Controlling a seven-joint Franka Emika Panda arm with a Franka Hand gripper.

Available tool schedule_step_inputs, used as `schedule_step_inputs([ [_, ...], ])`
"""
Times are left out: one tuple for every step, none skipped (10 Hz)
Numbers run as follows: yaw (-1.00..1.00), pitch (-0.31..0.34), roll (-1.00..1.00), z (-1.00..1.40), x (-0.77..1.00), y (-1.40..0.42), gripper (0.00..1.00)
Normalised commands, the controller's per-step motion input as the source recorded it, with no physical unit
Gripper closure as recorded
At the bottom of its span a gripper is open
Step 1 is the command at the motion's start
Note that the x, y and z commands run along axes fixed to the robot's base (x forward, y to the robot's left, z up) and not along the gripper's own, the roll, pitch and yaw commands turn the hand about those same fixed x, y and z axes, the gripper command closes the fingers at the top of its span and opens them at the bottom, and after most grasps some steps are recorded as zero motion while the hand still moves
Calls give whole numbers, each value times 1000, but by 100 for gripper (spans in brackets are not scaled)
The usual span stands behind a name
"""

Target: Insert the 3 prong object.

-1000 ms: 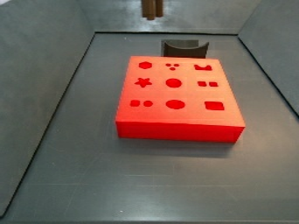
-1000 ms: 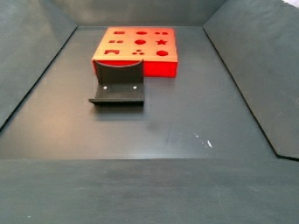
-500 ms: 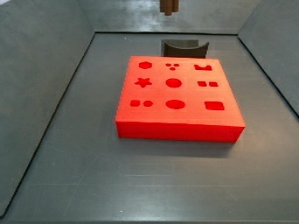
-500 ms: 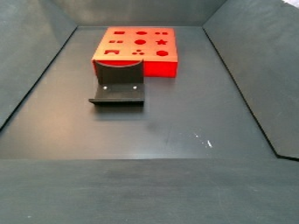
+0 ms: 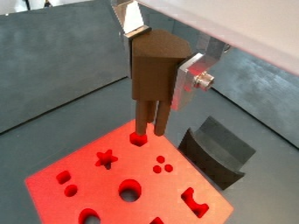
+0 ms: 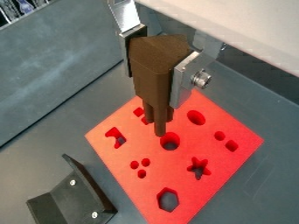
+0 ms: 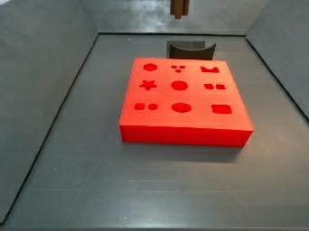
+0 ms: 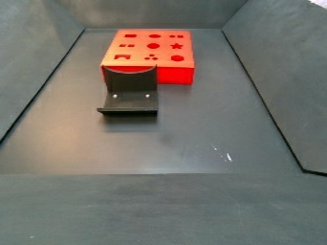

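My gripper (image 5: 163,54) is shut on the 3 prong object (image 5: 155,77), a tall brown piece held upright between the silver fingers (image 5: 194,73), with its thin prongs pointing down. It also shows in a wrist view (image 6: 155,72), hanging well above the red block (image 6: 176,150). The red block (image 7: 183,101) has several shaped holes, among them a cluster of three small round holes (image 7: 178,67). In a side view only the piece's lower end (image 7: 179,8) shows at the top edge, high behind the block. The gripper is out of that frame.
The dark fixture (image 8: 129,93) with a curved notch stands on the floor right beside the red block (image 8: 151,53); it also shows in a side view (image 7: 189,47) and both wrist views (image 5: 222,150). Grey walls enclose the floor on three sides.
In the side view the brown piece's lower end has shifted to the right along the top edge and risen slightly. The red block and fixture have not moved.
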Motion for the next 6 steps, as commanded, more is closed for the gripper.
schedule_step_inputs([
  [-31,434,94,-311,740,151,100],
  [-54,357,9,-546,837,186,100],
  [0,221,0,-700,749,463,100],
  [303,9,0,-783,534,440,100],
  [377,49,0,-700,271,397,100],
  [334,13,-54,-646,334,329,100],
])
